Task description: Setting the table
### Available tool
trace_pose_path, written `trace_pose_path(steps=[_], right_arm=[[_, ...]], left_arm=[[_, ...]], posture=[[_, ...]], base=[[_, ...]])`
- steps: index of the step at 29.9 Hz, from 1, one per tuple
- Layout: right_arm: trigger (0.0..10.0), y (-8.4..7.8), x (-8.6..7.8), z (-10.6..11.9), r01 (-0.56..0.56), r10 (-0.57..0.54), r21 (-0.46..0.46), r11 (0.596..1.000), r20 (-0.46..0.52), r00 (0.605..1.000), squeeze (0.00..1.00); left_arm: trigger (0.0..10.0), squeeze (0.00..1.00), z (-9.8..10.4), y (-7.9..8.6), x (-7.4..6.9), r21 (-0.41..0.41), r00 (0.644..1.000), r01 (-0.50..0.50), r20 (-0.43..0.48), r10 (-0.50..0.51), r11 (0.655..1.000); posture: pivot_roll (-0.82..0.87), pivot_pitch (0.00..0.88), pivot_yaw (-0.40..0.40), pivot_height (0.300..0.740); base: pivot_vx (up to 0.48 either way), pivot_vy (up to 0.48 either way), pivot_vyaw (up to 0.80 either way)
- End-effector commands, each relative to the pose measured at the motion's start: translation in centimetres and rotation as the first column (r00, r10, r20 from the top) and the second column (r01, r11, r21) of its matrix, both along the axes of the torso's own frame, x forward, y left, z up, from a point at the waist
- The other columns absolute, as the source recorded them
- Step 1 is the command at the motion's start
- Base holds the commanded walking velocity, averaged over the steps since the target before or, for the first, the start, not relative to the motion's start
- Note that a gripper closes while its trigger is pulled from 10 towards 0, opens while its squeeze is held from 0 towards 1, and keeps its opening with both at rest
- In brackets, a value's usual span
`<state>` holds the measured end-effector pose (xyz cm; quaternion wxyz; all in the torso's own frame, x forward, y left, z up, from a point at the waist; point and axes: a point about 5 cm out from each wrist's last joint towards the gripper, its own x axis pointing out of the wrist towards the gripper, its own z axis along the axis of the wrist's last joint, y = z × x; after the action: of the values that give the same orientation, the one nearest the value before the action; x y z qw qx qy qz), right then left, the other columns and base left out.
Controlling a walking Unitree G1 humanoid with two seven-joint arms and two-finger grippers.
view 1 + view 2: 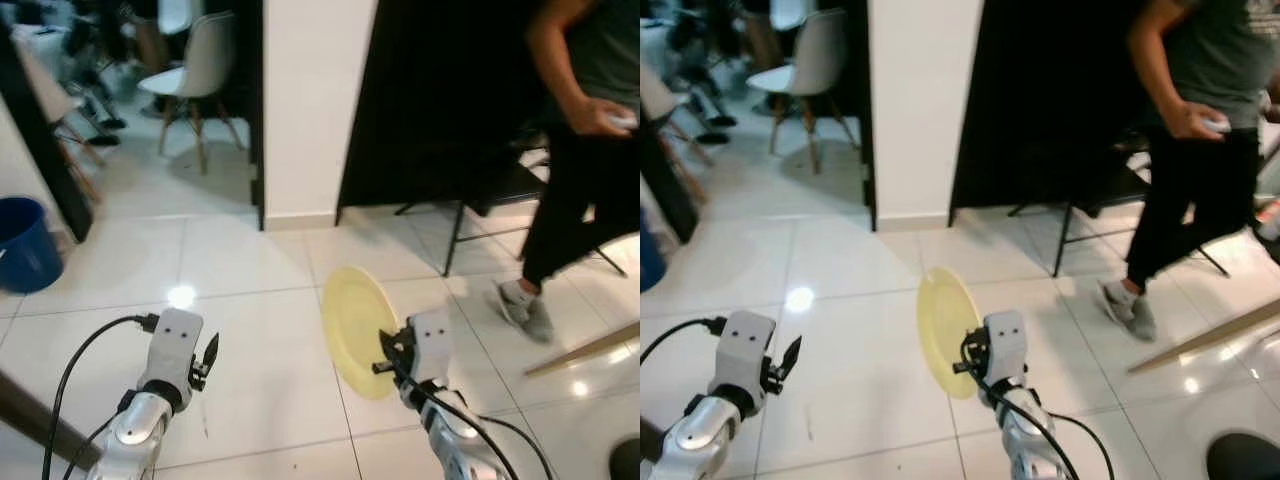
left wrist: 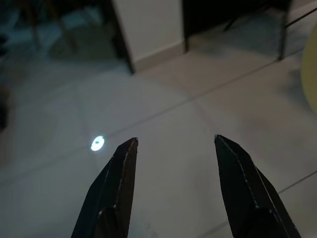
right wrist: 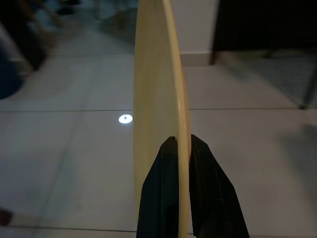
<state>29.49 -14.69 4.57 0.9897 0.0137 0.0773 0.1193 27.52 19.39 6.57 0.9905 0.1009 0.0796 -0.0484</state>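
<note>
Above the glossy white tiled floor [image 1: 250, 330], a round pale yellow plate [image 1: 356, 328] is carried on edge by the right gripper [image 1: 385, 358], well clear of the tiles. The two black fingers are clamped on the plate's rim, one on each face, as the right wrist view shows, where the plate [image 3: 163, 114] rises edge-on straight up from the fingertips. It is probably held upright because a rim pinch is the only grip two thin fingers can make on a flat dish; held so, the plate also stays narrow while it is carried through the room.

The left gripper [image 1: 211, 352] is held forward at about the same height with nothing in it; its fingers [image 2: 121, 173] are spread apart over bare floor. It is likely kept free for balance or for the next item.

Ahead stand a white pillar [image 1: 315, 100] and a dark panel [image 1: 440, 100], with a black metal-legged chair [image 1: 480, 200] at its foot. A person in dark trousers [image 1: 570, 190] stands on the right. A white moulded chair with wooden legs [image 1: 195, 70] and a blue bucket [image 1: 25, 245] are seen to the left. No table top can be made out, so the plate is judged to be in transit, not yet set down.
</note>
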Motion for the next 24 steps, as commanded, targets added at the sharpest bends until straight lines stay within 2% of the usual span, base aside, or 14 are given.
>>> trace_pose_path(steps=[1,24], right_arm=[[10.0,-0.02,0.25,0.30,0.000,0.000,-0.003,1.000,0.022,1.000,0.00],[10.0,0.33,0.88,0.58,-0.018,0.018,-0.001,1.000,0.042,0.999,0.00]], left_arm=[[10.0,0.00,-0.38,0.14,-0.13,-0.002,1.000,-0.007,-0.005,0.007,1.000],[10.0,0.00,-1.10,0.16,-0.12,-0.016,1.000,-0.016,-0.004,0.016,1.000]], posture=[[0.04,0.014,0.024,0.740],[0.04,0.002,0.014,0.740]], base=[[0.000,0.000,-0.80],[0.000,0.000,-0.80]])
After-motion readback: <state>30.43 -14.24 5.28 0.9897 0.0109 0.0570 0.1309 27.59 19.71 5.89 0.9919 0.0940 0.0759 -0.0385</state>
